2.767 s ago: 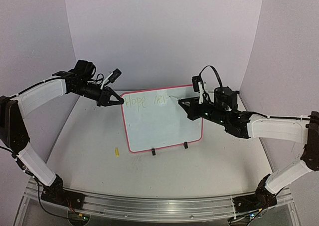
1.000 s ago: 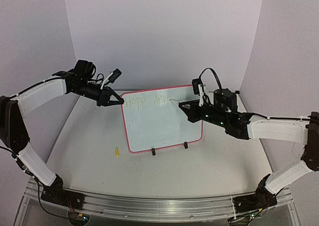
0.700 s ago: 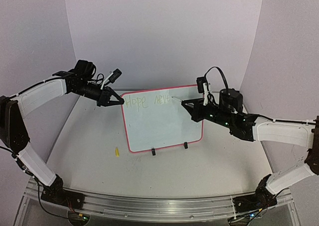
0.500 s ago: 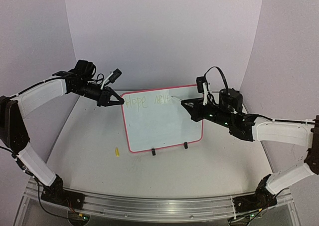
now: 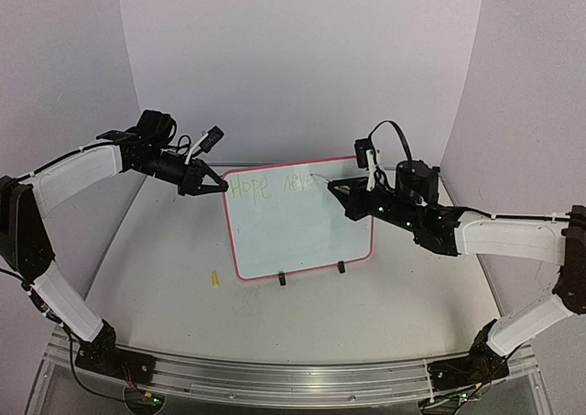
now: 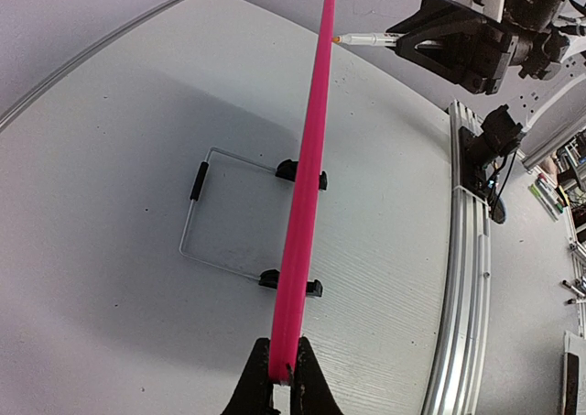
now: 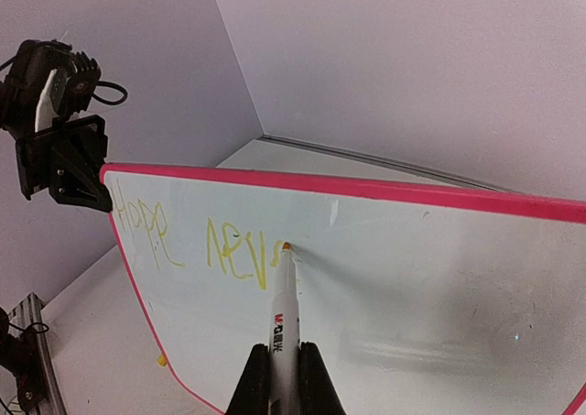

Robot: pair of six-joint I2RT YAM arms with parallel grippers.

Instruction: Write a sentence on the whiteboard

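The right gripper (image 7: 285,358) is clamped on a white marker pen with an orange-yellow tip (image 7: 280,316). The pen's long axis runs straight out from the fingers toward the left arm, its tip touching the white rectangular board with a pink-red rounded frame (image 7: 430,278) just after the last letter. The faint yellow-green handwriting (image 7: 229,248) reads roughly "Hope nev" along the top, while the left gripper (image 6: 284,367) pinches the frame's upper left corner and the board stands tilted on black clip feet (image 5: 282,278) mid-way across the white table (image 5: 165,268).
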